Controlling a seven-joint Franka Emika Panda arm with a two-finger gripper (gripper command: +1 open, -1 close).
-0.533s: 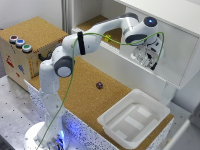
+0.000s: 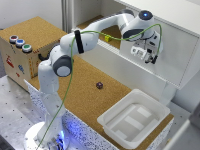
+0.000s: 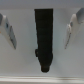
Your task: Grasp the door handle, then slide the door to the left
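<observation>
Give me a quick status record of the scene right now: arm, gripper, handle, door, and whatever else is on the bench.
arm: Franka arm stretched toward the cabinet
gripper: gripper at the door face; fingers spread apart
handle: dark handle sits in the gap between the fingers, not yet clamped
door: pale door, cabinet open at the exterior view's left of it
tray: white plastic tray on the cork benchtop
small object: dark item on the cork, too small to identify
button box: box with coloured buttons

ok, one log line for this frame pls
phase: approach | gripper: open, fingers either side of door handle, not closed | door: not yet gripped | tray, small dark object: on cork top
</observation>
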